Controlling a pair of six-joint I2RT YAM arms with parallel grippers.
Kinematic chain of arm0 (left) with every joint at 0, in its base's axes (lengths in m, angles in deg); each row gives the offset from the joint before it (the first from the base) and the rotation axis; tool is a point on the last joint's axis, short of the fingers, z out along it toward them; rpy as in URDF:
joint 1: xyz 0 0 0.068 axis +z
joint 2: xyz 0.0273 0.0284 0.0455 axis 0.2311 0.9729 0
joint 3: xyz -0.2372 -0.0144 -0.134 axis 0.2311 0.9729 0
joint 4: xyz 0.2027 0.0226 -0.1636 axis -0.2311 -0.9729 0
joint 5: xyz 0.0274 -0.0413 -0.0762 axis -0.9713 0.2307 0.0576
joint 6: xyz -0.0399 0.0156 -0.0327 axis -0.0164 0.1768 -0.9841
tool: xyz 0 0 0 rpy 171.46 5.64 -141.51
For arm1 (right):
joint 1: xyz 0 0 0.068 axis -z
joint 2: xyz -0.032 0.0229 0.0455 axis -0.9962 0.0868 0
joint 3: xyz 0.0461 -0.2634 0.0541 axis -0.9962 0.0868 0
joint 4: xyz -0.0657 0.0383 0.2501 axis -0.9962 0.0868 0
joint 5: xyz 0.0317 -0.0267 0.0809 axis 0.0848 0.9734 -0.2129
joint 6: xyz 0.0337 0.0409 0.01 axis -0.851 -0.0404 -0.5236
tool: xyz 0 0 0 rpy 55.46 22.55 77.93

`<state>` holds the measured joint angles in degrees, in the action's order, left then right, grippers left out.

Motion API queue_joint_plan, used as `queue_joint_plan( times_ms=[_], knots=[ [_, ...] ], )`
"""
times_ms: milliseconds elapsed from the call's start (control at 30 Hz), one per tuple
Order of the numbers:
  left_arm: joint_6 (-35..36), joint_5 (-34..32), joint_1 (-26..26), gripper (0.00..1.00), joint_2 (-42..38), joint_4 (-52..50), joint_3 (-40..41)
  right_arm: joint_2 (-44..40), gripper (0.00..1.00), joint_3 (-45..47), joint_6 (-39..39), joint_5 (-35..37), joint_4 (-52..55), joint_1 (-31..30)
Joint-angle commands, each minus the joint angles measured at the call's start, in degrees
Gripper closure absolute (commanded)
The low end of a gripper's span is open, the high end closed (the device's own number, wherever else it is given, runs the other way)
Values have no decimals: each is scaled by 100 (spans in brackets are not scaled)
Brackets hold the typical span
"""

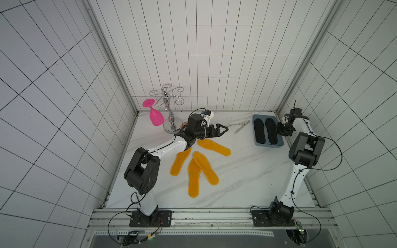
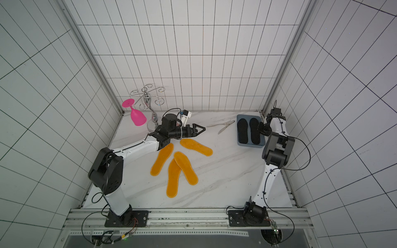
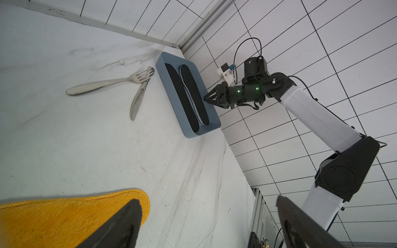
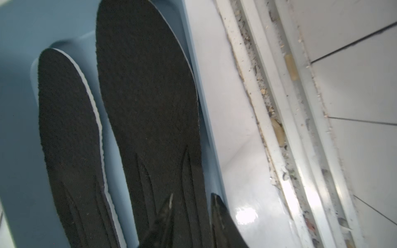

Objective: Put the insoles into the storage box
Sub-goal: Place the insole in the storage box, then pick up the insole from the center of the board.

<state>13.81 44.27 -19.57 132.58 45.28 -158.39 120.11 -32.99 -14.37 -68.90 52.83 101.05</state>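
The blue-grey storage box [image 1: 268, 146] sits at the far right of the table, with two black insoles [image 1: 258, 131] [image 1: 271, 131] flat inside, side by side. My right gripper [image 1: 278, 132] is at the box's right rim. In the right wrist view its jaws [image 4: 192, 198] stand a little apart over the nearer black insole [image 4: 150, 107], gripping nothing. Four orange-yellow insoles lie fanned mid-table [image 1: 213, 147] [image 1: 181, 161] [image 1: 193, 178] [image 1: 205, 168]. My left gripper [image 1: 224, 128] hovers wide open just beyond the farthest one [image 3: 64, 214], with nothing in it.
A fork [image 1: 238, 124] and a knife [image 1: 241, 128] lie between my left gripper and the box. A chrome rack [image 1: 169, 111] with a pink goblet [image 1: 155, 116] hanging on it stands at the far left corner. Tiled walls close three sides.
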Motion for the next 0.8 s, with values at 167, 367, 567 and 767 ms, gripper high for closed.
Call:
queue_joint_plan(
  times_ms=[167,367,567,767],
  knots=[
    [288,24,17,1,36,-180,-259,-664,61,-65,-81,384,-68,-124],
    [615,-49,125,1,-189,-628,-308,-1343,56,276,-71,-76,-172,-306],
    [813,-31,372,1,-429,-993,-175,-2457,43,1317,-202,-988,-752,-660],
    [1065,-106,562,1,-784,-1467,75,-3602,32,2631,-531,-1608,-1407,-973]
  ],
)
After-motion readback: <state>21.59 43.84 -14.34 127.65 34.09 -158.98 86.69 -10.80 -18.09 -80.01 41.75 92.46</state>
